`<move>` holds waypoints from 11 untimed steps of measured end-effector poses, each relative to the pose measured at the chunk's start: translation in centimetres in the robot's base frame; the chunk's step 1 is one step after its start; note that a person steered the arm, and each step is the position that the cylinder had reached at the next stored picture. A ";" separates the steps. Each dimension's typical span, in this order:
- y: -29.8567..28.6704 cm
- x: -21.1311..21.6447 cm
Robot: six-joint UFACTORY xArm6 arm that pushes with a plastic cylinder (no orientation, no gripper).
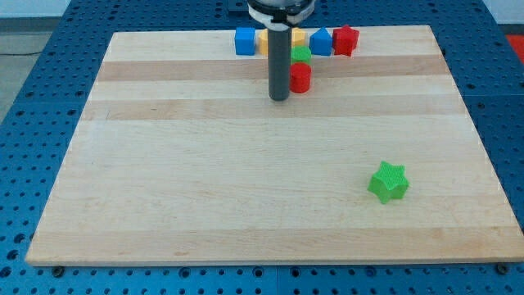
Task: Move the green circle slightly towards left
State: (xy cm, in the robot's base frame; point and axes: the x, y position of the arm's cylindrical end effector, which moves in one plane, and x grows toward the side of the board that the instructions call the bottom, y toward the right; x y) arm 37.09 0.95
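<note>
The green circle [301, 54] sits near the view's top, just right of my rod, with a red block [300, 78] just below it. My tip [280, 97] rests on the board just left of the red block and below-left of the green circle. A blue cube [245, 41], a yellow block [298, 38], a blue block [321, 41] and a red star [345, 40] line the top edge.
A green star [388, 182] lies alone toward the view's lower right. The wooden board [205, 180] lies on a blue perforated table [33, 90].
</note>
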 end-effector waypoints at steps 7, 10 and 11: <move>7.5 -8.7; 6.3 -8.7; 10.1 -8.2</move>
